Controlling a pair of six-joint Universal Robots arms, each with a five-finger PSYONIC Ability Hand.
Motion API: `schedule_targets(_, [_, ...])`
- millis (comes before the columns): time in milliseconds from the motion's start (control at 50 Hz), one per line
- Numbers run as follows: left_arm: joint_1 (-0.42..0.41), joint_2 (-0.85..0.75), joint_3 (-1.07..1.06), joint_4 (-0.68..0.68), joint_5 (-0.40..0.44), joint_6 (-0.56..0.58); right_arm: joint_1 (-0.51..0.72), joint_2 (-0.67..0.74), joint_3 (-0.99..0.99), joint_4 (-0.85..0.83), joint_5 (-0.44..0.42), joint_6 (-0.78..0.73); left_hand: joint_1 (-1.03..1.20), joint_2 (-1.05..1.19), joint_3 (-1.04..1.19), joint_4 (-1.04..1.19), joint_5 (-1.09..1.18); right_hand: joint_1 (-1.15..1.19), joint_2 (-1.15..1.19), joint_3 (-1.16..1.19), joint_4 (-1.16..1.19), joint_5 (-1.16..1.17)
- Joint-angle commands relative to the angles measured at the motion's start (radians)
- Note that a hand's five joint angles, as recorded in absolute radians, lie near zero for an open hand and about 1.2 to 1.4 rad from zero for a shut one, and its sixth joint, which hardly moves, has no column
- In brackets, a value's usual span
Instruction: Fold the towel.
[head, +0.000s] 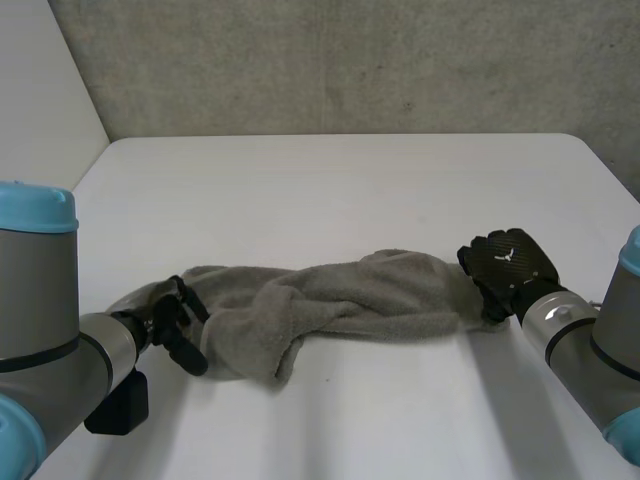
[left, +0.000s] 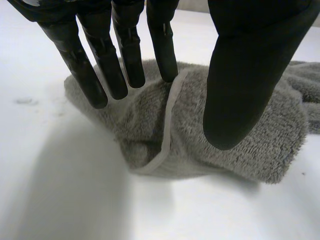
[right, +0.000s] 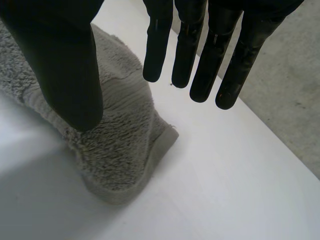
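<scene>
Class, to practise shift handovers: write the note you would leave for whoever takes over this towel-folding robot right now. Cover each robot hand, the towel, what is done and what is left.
Left robot hand: open, fingers straight, over one end of the towel, gripping nothing.
Right robot hand: open, fingers straight, at the towel's opposite end, gripping nothing.
Towel: grey, crumpled into a long bunch on the white table, lying between the two hands.
Done: no neat fold shows yet.
Left: probably take hold of the ends, spread the towel flat, then fold it.
</scene>
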Motion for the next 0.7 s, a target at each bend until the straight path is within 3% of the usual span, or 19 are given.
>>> schedule_targets(20, [0.003,-0.014,-0.011,0.012,0.002,-0.01,0.009,0.016,0.012,-0.005,0.0,0.0,0.096,0.096,0.096,0.095,0.096,0.109,0.023,0.037,0.045,0.046])
schedule_targets(260, [0.0,-0.055,0.011,0.043,0.022,-0.01,0.01,0.025,0.016,-0.025,0.0,-0.008,0.202,0.202,0.201,0.2,0.202,0.106,0.021,0.034,0.042,0.043])
schedule_targets(580, [-0.047,-0.124,0.04,0.069,0.024,-0.01,0.009,0.037,0.021,-0.057,0.002,-0.011,0.595,0.595,0.595,0.594,0.596,0.062,-0.023,-0.01,-0.002,-0.001])
schedule_targets(620, [-0.049,-0.124,0.043,0.079,0.022,-0.01,0.009,0.043,0.022,-0.068,0.002,-0.011,0.776,0.776,0.776,0.775,0.777,0.047,-0.038,-0.025,-0.017,-0.016])
schedule_targets(700, [-0.049,-0.123,0.044,0.084,0.021,-0.008,0.009,0.068,0.022,-0.093,0.007,-0.015,0.821,0.821,0.821,0.819,0.821,0.021,-0.065,-0.051,-0.043,-0.043])
